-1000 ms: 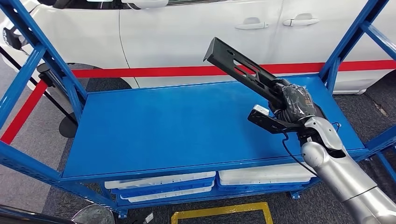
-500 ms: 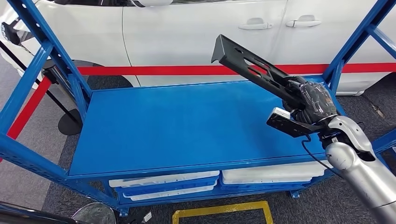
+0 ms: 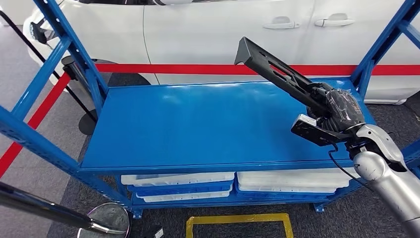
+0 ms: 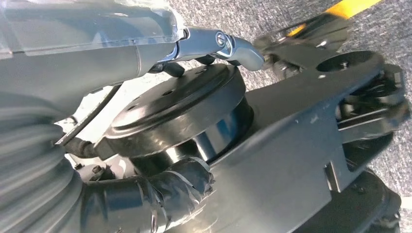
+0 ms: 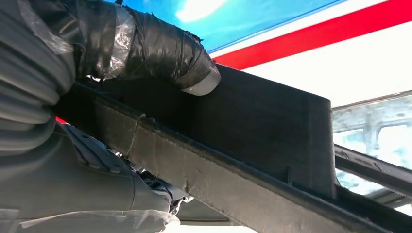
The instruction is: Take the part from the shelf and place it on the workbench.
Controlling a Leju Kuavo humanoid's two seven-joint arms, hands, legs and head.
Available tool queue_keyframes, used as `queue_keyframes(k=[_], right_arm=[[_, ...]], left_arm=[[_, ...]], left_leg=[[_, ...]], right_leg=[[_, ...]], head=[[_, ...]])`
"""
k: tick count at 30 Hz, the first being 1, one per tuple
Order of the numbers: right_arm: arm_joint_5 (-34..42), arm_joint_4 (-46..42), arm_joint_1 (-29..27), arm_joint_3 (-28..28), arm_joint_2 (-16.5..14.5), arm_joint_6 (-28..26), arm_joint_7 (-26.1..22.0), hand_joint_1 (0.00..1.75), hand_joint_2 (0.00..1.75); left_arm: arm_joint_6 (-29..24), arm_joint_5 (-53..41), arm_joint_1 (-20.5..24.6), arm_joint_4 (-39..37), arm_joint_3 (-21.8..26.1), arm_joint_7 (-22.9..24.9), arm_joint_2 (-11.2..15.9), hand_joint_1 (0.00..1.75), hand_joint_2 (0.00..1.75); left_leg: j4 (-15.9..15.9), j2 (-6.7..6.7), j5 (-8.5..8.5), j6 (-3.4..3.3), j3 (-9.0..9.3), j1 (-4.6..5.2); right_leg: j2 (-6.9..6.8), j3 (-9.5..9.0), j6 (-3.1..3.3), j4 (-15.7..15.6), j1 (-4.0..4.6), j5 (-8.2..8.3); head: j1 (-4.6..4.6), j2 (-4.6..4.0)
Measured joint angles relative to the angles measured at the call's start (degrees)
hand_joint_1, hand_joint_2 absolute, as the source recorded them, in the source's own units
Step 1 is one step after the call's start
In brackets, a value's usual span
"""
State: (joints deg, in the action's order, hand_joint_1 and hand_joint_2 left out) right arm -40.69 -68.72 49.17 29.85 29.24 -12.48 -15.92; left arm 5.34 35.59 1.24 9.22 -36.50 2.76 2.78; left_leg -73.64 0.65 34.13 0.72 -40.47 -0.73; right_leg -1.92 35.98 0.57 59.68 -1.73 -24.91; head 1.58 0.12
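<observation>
One part lifted, not yet set down

The right robot hand grips the long black part, angled above the blue shelf. Placing on the table remains. The left robot hand is seemingly hanging; its state is unclear. Since earlier, the view has shifted sideways.

View panned left; right hand still holding part.

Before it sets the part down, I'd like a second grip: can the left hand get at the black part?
Probably not as things stand: the right hand holds the black part over the blue shelf's right end, while the left hand hangs low over carpet.
</observation>
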Motion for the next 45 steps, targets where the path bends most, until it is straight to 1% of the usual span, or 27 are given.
queue_keyframes(k=[2,5,7,9,10,12,13,15,16,17,19,21,23,25,27,29,30,31,33,34,35,36,38,40,41,43,45], right_arm=[[0.04,-0.26,-0.43,-0.02,0.20,0.00,0.02,1.75,1.75],[0.22,-1.03,-0.86,-0.14,0.63,-0.06,0.03,1.75,1.75],[0.51,-1.55,-1.21,-0.54,0.96,-0.24,-0.07,1.75,1.75],[0.68,-1.99,-1.65,-0.99,1.15,-0.52,-0.19,1.75,1.75],[0.72,-2.25,-1.93,-1.16,1.27,-0.72,-0.24,1.75,1.75],[0.84,-2.93,-2.79,-1.62,1.86,-1.13,-0.32,1.75,1.75],[0.91,-3.26,-3.31,-1.96,2.27,-1.33,-0.34,1.75,1.75],[0.98,-3.69,-4.43,-2.69,2.99,-1.61,-0.28,1.75,1.75],[0.99,-3.83,-4.94,-2.94,3.23,-1.69,-0.26,1.75,1.75],[0.99,-3.98,-5.37,-3.10,3.39,-1.75,-0.24,1.75,1.75],[0.99,-4.42,-5.84,-3.36,3.62,-1.79,-0.24,1.75,1.75],[0.99,-4.92,-6.01,-3.81,3.89,-1.82,-0.24,1.75,1.75],[0.99,-5.24,-6.08,-4.21,4.17,-1.92,-0.25,1.75,1.75],[0.99,-5.40,-6.08,-4.28,4.24,-2.01,-0.26,1.75,1.75],[0.99,-5.68,-6.22,-4.30,4.18,-2.08,-0.27,1.75,1.75],[0.99,-5.97,-6.42,-4.51,4.26,-2.12,-0.27,1.75,1.75],[0.99,-6.06,-6.51,-4.70,4.34,-2.12,-0.25,1.75,1.75],[0.99,-6.10,-6.63,-4.92,4.40,-2.12,-0.24,1.75,1.75],[1.00,-6.25,-6.97,-5.30,4.47,-2.12,-0.24,1.75,1.75],[0.99,-6.41,-7.14,-5.47,4.56,-2.12,-0.23,1.75,1.75],[0.93,-6.66,-7.30,-5.67,4.73,-2.14,-0.18,1.75,1.75],[0.82,-6.94,-7.40,-5.98,4.98,-2.16,-0.05,1.75,1.75],[0.58,-7.38,-7.47,-6.66,5.37,-2.24,0.32,1.75,1.75],[0.34,-7.50,-7.62,-7.08,5.43,-2.29,0.87,1.75,1.75],[0.16,-7.50,-7.77,-7.14,5.39,-2.31,1.22,1.75,1.75],[-0.22,-7.48,-8.18,-7.16,5.41,-2.31,1.86,1.75,1.75],[-0.37,-7.38,-8.39,-7.35,5.56,-2.25,2.35,1.75,1.75]], left_arm=[[0.02,-0.14,-0.01,0.00,0.00,-0.11,0.01,0.00,1.75],[0.02,-0.26,0.00,0.00,-0.01,-0.29,0.15,0.00,1.75],[0.04,-0.33,0.04,0.00,-0.02,-0.45,0.30,0.00,1.75],[0.08,-0.42,0.00,0.00,-0.01,-0.53,0.38,0.00,1.75],[0.12,-0.51,-0.02,0.00,-0.01,-0.50,0.37,0.00,1.75],[0.25,-0.70,0.00,0.00,-0.02,-0.32,0.37,0.00,1.75],[0.33,-0.75,0.03,0.00,-0.02,-0.21,0.36,0.00,1.75],[0.47,-0.78,0.00,0.00,-0.02,-0.03,0.36,0.00,1.75],[0.53,-0.78,-0.07,0.00,-0.02,0.04,0.34,0.00,1.75],[0.57,-0.78,-0.15,0.00,-0.02,0.08,0.33,0.00,1.75],[0.62,-0.79,-0.22,0.00,-0.02,0.10,0.32,0.00,1.75],[0.63,-0.79,-0.15,0.00,-0.02,0.09,0.25,0.00,1.75],[0.66,-0.78,-0.21,0.00,-0.02,0.08,0.21,0.00,1.75],[0.68,-0.78,-0.51,-0.05,-0.02,0.10,0.26,0.00,1.75],[0.69,-0.80,-0.64,-0.12,-0.02,0.20,0.31,0.00,1.75],[0.69,-0.85,-0.49,-0.15,-0.02,0.34,0.31,0.00,1.75],[0.69,-0.88,-0.41,-0.15,-0.02,0.42,0.31,0.00,1.75],[0.71,-0.90,-0.36,-0.15,-0.02,0.46,0.31,0.00,1.75],[0.73,-0.95,-0.33,-0.15,-0.02,0.54,0.32,0.00,1.75],[0.73,-1.03,-0.33,-0.15,-0.02,0.51,0.32,0.00,1.75],[0.74,-1.12,-0.28,-0.15,-0.02,0.45,0.33,0.00,1.75],[0.75,-1.20,-0.21,-0.15,-0.02,0.30,0.37,0.00,1.75],[0.82,-1.28,-0.11,-0.15,-0.03,-0.02,0.44,0.00,1.75],[0.88,-1.30,-0.29,-0.15,-0.04,-0.20,0.49,0.00,1.75],[0.88,-1.31,-0.41,-0.15,-0.04,-0.26,0.49,0.00,1.75],[0.86,-1.32,-0.47,-0.15,-0.04,-0.33,0.49,0.00,1.75],[0.86,-1.33,-0.19,-0.15,-0.04,-0.35,0.47,0.00,1.75]], left_leg=[[-0.02,-0.31,-0.79,0.24,1.44,-0.07],[10.55,-2.65,-4.14,-0.09,8.35,0.22],[14.31,-3.85,-4.51,-0.94,10.10,0.78],[14.64,-2.95,-5.37,-1.97,9.52,0.98],[14.91,-2.44,-5.92,-2.42,9.25,0.89],[15.41,-1.46,-7.37,-3.51,8.39,0.64],[15.41,-0.92,-8.01,-3.87,7.71,0.68],[15.28,0.43,-9.18,-4.26,6.15,0.88],[15.17,1.17,-9.71,-4.29,5.40,1.00],[15.02,1.90,-10.21,-4.25,4.64,1.09],[14.60,3.37,-11.13,-4.05,3.27,1.18],[14.30,4.69,-12.03,-3.60,2.14,1.21],[14.48,6.04,-13.09,-2.94,1.54,1.06],[14.81,6.74,-13.75,-2.18,1.08,1.16],[12.63,4.26,-10.97,-1.58,-0.11,1.26],[6.28,0.97,-5.39,-0.91,-1.96,0.65],[2.74,0.27,-3.50,-0.44,-2.70,0.25],[-0.06,-0.07,-2.89,0.07,-2.95,-0.16],[-0.32,-0.56,-5.36,1.08,-0.77,-0.91],[2.30,-1.23,-6.93,1.51,1.71,-1.23],[6.13,-2.06,-7.30,1.92,4.75,-1.39],[9.80,-2.61,-6.86,1.87,7.25,-1.30],[13.96,-2.90,-5.34,1.15,9.46,-0.82],[14.39,-2.42,-5.92,-0.19,8.64,-0.49],[14.53,-2.28,-6.53,-0.84,8.19,-0.47],[14.84,-2.17,-7.91,-2.05,6.97,-0.48],[14.88,-1.93,-9.24,-2.86,5.42,-0.18]], right_leg=[[-1.18,0.83,-0.10,0.28,0.06,0.46],[-2.75,1.79,-0.73,0.82,0.12,1.05],[-3.85,1.87,-1.47,0.82,0.29,1.59],[-4.86,1.80,-2.23,0.55,0.33,2.17],[-4.45,1.93,-2.59,0.68,0.25,1.87],[-1.69,2.91,-3.02,3.48,0.05,-1.56],[0.06,3.77,-3.12,6.49,0.04,-4.32],[1.63,5.44,-3.10,13.45,0.26,-8.70],[1.82,5.45,-3.01,15.36,0.37,-9.25],[1.94,4.47,-2.82,15.23,0.48,-8.69],[3.06,-0.29,-2.11,8.99,0.65,-6.18],[5.35,-4.66,-1.45,1.93,0.70,-5.17],[5.90,-5.73,-1.21,-0.30,0.87,-5.10],[4.25,-5.48,-0.75,-0.94,0.78,-4.02],[2.50,-4.84,0.06,-1.74,0.41,-2.66],[0.82,-3.66,0.47,-1.98,0.30,-1.51],[-0.04,-2.97,0.42,-1.93,0.26,-1.00],[-0.92,-2.22,0.26,-1.81,0.17,-0.50],[-2.61,-0.66,-0.31,-1.31,-0.18,0.33],[-3.40,0.08,-0.65,-0.88,-0.35,0.63],[-3.99,0.82,-1.04,-0.39,-0.48,0.85],[-4.57,1.37,-1.47,0.06,-0.52,1.08],[-5.52,1.89,-2.43,0.37,-0.39,1.79],[-6.24,1.84,-3.33,-0.17,-0.45,2.89],[-5.70,2.05,-3.69,-0.18,-0.65,2.74],[-2.88,3.35,-3.99,2.45,-0.84,-0.72],[0.32,5.44,-3.71,9.43,-0.50,-6.66]], head=[[0.01,0.00],[0.05,0.00],[0.08,0.00],[0.10,0.00],[0.10,-0.01],[0.03,-0.01],[0.00,-0.01],[-0.01,0.01],[0.01,0.00],[0.01,0.01],[0.01,0.01],[0.04,0.01],[-0.09,0.00],[-0.26,0.01],[0.09,0.01],[0.49,0.01],[0.54,0.01],[0.53,0.01],[0.55,0.01],[0.56,0.01],[0.62,0.01],[0.69,0.01],[0.79,0.01],[0.78,0.01],[0.78,0.01],[0.71,0.01],[0.69,0.01]])
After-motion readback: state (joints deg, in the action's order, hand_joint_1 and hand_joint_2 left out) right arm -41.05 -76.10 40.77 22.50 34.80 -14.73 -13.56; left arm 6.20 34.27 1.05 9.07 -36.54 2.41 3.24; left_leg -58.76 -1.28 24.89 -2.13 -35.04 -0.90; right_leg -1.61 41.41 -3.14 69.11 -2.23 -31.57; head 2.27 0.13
